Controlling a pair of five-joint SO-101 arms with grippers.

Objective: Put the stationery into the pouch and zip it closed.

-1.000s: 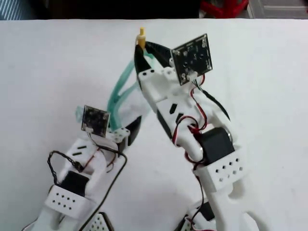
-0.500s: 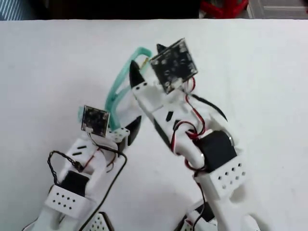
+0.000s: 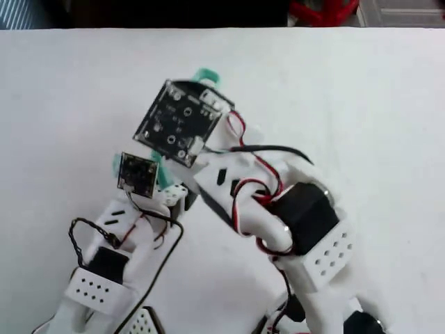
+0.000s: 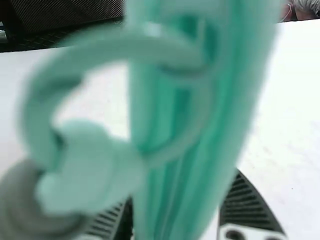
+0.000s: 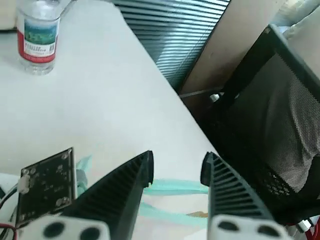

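2 robot arms point(image 3: 292, 209) meet on a white worktop point(image 3: 361, 104). The left pincer point(image 4: 175, 220) grips 1 teal pouch point(image 4: 190, 125), which reaches toward the far edge. The right pincer point(image 5: 177, 167) hangs over it, jaws wide, holding nothing. 1 water bottle point(image 5: 38, 37) stands well apart.

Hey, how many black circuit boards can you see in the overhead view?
2. One black circuit board rides the right arm's wrist, the teal pouch peeking out behind it; the other sits on the left arm's wrist, nearer the bottom left. Arms could hide more.
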